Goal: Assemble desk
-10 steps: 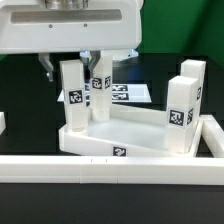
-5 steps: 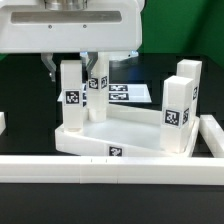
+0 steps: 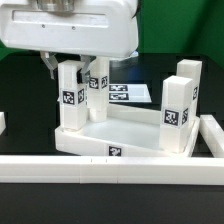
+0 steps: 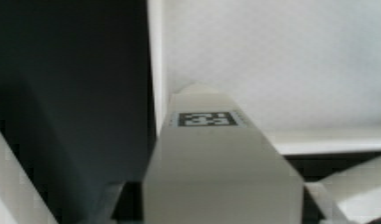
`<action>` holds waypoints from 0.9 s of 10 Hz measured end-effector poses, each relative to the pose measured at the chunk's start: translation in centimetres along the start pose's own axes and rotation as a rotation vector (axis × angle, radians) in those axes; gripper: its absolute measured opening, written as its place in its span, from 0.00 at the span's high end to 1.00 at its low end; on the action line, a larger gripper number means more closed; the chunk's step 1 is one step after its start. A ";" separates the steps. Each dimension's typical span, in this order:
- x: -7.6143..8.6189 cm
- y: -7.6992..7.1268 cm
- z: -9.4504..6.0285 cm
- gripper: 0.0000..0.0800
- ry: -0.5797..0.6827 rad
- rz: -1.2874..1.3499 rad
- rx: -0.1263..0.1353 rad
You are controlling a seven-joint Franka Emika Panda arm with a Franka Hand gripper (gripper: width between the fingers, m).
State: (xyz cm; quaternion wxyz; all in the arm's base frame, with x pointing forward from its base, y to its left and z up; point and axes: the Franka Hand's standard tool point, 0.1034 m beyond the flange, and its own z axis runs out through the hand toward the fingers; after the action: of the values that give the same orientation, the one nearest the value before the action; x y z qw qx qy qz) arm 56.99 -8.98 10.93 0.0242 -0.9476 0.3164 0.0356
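Four legs stand upright in the corners of the desk top (image 3: pixel 125 140), which lies flat with its raised rim upward, just behind the long white rail (image 3: pixel 110 167) that crosses the front of the exterior view. Taking the desk top as landmark: the front-left leg (image 3: pixel 71 95) rises from the corner nearest the rail on the exterior view's left, the rear-left leg (image 3: pixel 98 85) from the corner behind it, and two more, the front-right leg (image 3: pixel 177 112) and the rear-right leg (image 3: pixel 191 82), from the far side.

What matters for the next move is that the gripper (image 3: pixel 73 62) hangs directly above the front-left leg, on that leg's own line. The leg's long axis runs vertical, its top end pointing up into the pincer and its tagged face turned toward the rail. In the wrist view the leg (image 4: pixel 213 160) fills the middle of the picture, a finger (image 4: pixel 356 195) showing on each side of it, so I judge the leg to sit between the fingers. The pads press on it and hold it.

Any turning or pressing of this leg would go about or along that vertical axis, straight down toward the desk top. The marker board (image 3: pixel 128 94) lies flat behind the desk top, apart from it.
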 end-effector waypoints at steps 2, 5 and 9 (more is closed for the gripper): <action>0.1 0.0 0.0 0.64 -0.007 0.190 0.023; 0.0 -0.2 0.0 0.64 -0.011 0.339 0.025; -0.1 -0.3 0.1 0.38 -0.014 0.545 0.023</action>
State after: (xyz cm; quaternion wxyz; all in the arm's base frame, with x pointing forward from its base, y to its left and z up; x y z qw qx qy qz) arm 57.08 -8.72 10.83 0.0265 -0.8269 0.5600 0.0439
